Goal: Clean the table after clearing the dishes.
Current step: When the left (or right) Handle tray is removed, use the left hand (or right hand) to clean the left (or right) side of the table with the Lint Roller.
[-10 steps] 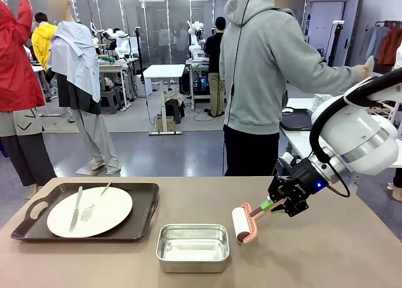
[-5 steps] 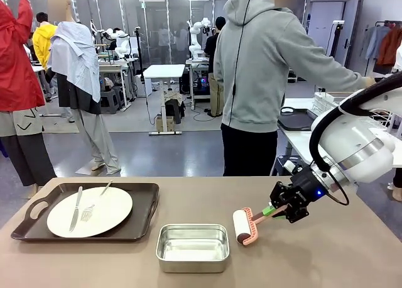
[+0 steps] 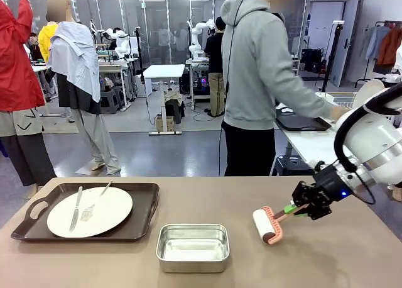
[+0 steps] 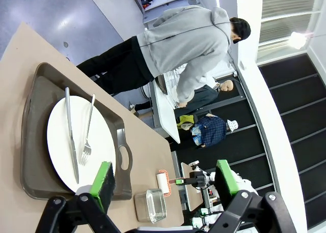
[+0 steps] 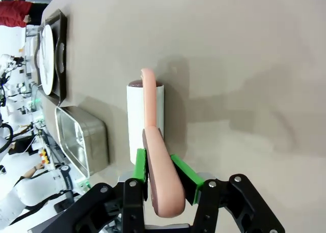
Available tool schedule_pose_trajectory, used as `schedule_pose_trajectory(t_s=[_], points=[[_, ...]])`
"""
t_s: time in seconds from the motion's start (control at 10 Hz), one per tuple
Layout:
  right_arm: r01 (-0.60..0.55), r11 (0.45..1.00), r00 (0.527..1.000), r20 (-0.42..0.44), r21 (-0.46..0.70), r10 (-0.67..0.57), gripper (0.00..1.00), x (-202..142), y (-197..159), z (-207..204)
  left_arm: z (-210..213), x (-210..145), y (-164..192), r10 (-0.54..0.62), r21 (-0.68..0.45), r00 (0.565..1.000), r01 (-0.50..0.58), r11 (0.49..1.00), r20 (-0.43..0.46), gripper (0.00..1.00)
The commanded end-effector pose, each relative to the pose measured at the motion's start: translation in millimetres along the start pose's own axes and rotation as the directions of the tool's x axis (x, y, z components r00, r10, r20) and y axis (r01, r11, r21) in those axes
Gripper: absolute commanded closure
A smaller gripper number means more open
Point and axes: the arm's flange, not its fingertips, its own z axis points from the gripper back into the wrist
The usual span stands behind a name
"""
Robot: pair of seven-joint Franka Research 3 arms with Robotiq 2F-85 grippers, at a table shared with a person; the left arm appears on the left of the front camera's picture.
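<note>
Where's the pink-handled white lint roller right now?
Front view: the roller sits right of the rectangular steel pan on the taupe table, handle clamped in the right gripper.

I can read no text, label, brand, number or sign on anything from my camera feeds here.

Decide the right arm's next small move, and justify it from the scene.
Probably draw the lint roller sideways across the bare table: the right tool is shut on its pink handle, the white roll rests on the tabletop, and the steel pan sits clear of it.
</note>
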Motion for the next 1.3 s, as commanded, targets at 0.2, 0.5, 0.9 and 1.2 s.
schedule_pose_trajectory(t_s=[0.2,0.5,0.9,1.2], points=[[-0.027,0.969,0.993,0.107,-0.244,0.054,0.76,-18,-27,66,2,4,-1,-0.002,-0.019,1.000,0.003,1.000,0.010,0.00],[0.001,0.910,0.993,0.111,-0.415,0.050,0.76,-22,-33,98,2,4,-1,-0.002,-0.019,1.000,0.003,1.000,0.010,0.00],[0.058,0.861,0.986,0.162,-0.505,0.028,0.76,-23,-35,129,2,4,-1,-0.002,-0.019,1.000,0.003,1.000,0.010,0.00],[0.032,0.845,0.982,0.175,-0.534,0.074,0.76,-31,-9,152,2,4,-1,-0.002,-0.019,1.000,0.003,1.000,0.010,0.00]])
